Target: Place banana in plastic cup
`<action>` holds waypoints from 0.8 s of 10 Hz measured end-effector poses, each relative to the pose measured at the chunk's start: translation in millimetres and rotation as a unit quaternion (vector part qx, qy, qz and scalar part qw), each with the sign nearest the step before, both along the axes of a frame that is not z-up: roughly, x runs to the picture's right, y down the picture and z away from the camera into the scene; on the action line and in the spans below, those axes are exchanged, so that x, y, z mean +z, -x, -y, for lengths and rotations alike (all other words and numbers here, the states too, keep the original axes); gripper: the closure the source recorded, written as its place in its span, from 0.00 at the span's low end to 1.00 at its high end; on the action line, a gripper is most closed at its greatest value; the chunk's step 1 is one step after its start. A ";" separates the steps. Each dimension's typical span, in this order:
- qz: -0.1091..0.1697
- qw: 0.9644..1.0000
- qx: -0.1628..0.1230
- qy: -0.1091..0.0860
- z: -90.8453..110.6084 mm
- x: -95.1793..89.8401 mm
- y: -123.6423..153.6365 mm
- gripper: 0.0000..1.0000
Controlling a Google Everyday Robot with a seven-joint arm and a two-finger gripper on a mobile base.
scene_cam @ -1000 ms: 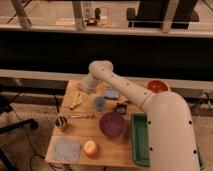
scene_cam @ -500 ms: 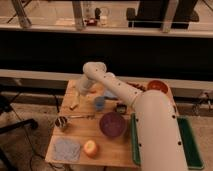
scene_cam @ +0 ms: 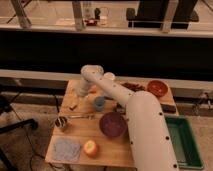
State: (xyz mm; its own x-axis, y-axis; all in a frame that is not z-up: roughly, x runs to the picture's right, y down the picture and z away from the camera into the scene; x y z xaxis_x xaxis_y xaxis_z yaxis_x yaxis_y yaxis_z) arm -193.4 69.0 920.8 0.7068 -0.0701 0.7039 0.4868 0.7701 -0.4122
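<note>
The arm (scene_cam: 142, 125) has changed little since half a second ago. Its bend sits slightly lower over the back-left part of the worktop (scene_cam: 82, 132). Against a second ago, its thick white link has swung leftward and now covers more of the front-right corner. The banana (scene_cam: 74, 105) lies where it lay before, flat on the wood near the left edge.

The tool (scene_cam: 79, 94) hangs from the bend and points down toward the left edge, just behind the banana. Whether it is apart, together or touching the banana cannot be told. The plastic cup (scene_cam: 99, 103) stands upright to the right of the banana, near it but apart, about mid-worktop.

A purple bowl (scene_cam: 112, 125) sits in front of the cup, against the arm. A metal cup (scene_cam: 61, 122) stands by the left edge. A grey-blue cloth (scene_cam: 66, 149) fills the front-left corner, with a round fruit (scene_cam: 90, 148) just beside it. A white cup (scene_cam: 109, 76) and a red bowl (scene_cam: 157, 88) stand along the back edge. A green bin (scene_cam: 186, 145) sits off the right edge.

Bare wood shows between the metal cup, the cloth and the purple bowl, and in a narrow gap between the banana and the plastic cup.
</note>
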 end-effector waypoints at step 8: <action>-0.038 0.999 0.021 0.019 4.5 33.0 -6.2 0.20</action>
State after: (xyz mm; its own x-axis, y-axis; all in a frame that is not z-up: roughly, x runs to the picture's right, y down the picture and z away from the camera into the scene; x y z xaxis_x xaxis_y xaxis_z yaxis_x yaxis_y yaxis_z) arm -187.2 64.5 953.8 0.7604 -0.0138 0.6494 0.4207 0.7721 -0.4763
